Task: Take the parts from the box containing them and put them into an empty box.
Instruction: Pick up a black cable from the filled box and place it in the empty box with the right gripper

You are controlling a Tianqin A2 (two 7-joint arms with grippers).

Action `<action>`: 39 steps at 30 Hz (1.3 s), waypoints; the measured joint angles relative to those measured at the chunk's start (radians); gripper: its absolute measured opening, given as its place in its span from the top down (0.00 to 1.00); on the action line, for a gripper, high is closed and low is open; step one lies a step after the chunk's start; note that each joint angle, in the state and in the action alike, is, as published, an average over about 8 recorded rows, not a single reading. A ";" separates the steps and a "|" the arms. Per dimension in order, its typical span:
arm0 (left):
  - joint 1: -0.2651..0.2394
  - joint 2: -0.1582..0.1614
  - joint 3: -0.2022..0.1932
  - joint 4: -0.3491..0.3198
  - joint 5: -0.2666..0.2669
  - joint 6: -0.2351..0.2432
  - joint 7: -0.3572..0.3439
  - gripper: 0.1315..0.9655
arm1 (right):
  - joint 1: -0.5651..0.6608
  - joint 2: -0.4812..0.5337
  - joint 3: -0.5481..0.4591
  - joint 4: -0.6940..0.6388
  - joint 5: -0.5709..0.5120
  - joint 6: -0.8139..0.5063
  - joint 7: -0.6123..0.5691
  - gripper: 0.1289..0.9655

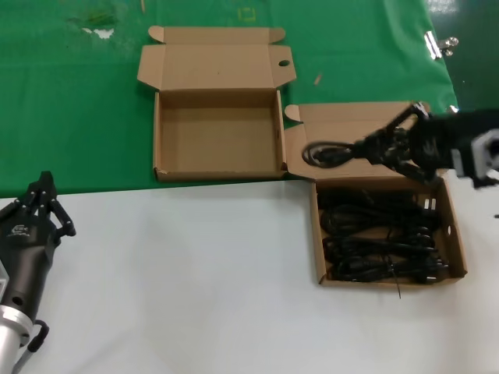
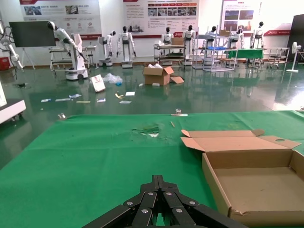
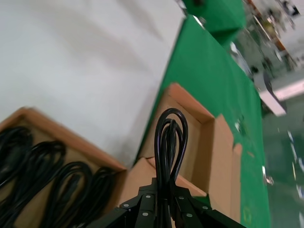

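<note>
Right gripper: my black right gripper [image 1: 387,146] hangs above the open lid of the nearer box, clenched on a looped black power cord [image 1: 327,153] whose loop sticks out toward the empty box.
Held cord, hidden part: in the right wrist view the loop [image 3: 170,142] rises clear of my gripper [image 3: 164,199], but its plug end is buried between the fingers and cannot be seen.
Left gripper: my black left gripper [image 1: 43,204] is parked high over the white part of the worktop, well apart from both boxes; its fingertips meet in a point, closed on nothing.
Source box: the shallow brown cardboard box holding black cord bundles [image 1: 456,234] lies on the white surface; the remaining cords [image 1: 382,234] overlap so densely that I cannot count them.
Empty box: the matching shallow brown cardboard box with a round hole in its lid [image 1: 160,136] lies open on the green cloth, its floor bare; the left wrist view cuts off its right side.
Worktop: white sheet [image 1: 195,273] nearest me, green cloth [image 1: 70,117] beyond, with small scraps near the cloth's far edge.
Room: a glossy green floor, a row of white humanoid robots [image 2: 126,45], metal racks, wall posters and loose cartons, all too distant to read.
</note>
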 joint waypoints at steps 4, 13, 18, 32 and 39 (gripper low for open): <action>0.000 0.000 0.000 0.000 0.000 0.000 0.000 0.99 | 0.010 -0.030 -0.011 0.029 -0.043 0.047 0.123 0.95; 0.000 0.000 0.000 0.000 0.000 0.000 0.000 0.99 | 0.075 -0.158 -0.052 -0.040 -0.126 0.123 0.193 0.95; 0.000 0.000 0.000 0.000 0.000 0.000 0.000 0.99 | 0.128 -0.248 -0.070 -0.145 -0.151 0.160 0.146 0.95; 0.000 0.000 0.000 0.000 0.000 0.000 0.000 0.99 | 0.312 -0.535 -0.046 -0.627 -0.144 0.278 -0.146 0.95; 0.000 0.000 0.000 0.000 0.000 0.000 0.000 0.99 | 0.375 -0.641 -0.008 -0.818 -0.128 0.361 -0.266 0.95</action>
